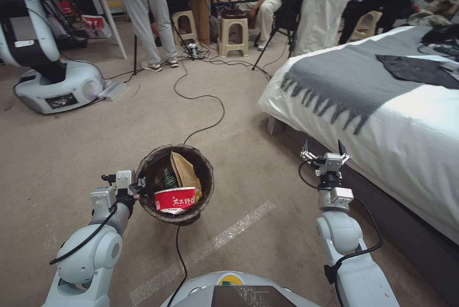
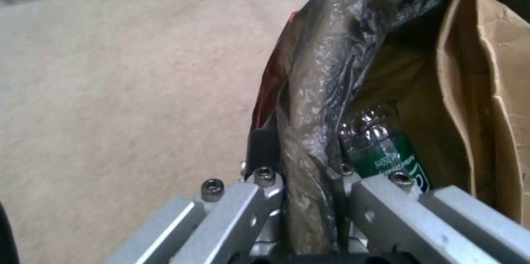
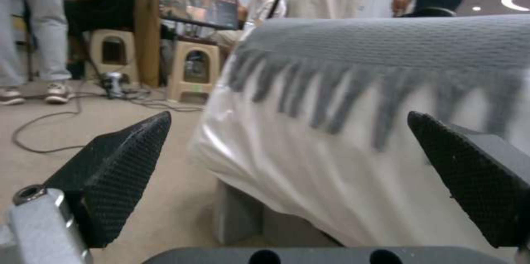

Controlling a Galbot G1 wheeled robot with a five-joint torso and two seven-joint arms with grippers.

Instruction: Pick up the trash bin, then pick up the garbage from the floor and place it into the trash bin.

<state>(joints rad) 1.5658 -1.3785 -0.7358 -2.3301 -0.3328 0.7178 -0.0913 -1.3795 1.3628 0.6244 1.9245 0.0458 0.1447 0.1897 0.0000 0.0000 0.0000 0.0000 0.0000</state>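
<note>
Gripping the trash bin (image 1: 175,185) rim with left pincer (image 2: 301,189) clamped on its bag-covered lip, above the floor (image 1: 71,163). Holding right pincer (image 1: 325,155) wide open, empty, beside the bed (image 1: 382,120). Keeping bin level, avoiding spilling the noodle cup (image 1: 175,199).

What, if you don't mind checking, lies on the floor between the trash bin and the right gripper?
In the head view, only bare carpet and a pale tape line lie between the trash bin and the open right gripper.

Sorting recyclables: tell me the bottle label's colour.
Green with white print; the bottle lies inside the bin, clearest in the left wrist view.
</note>
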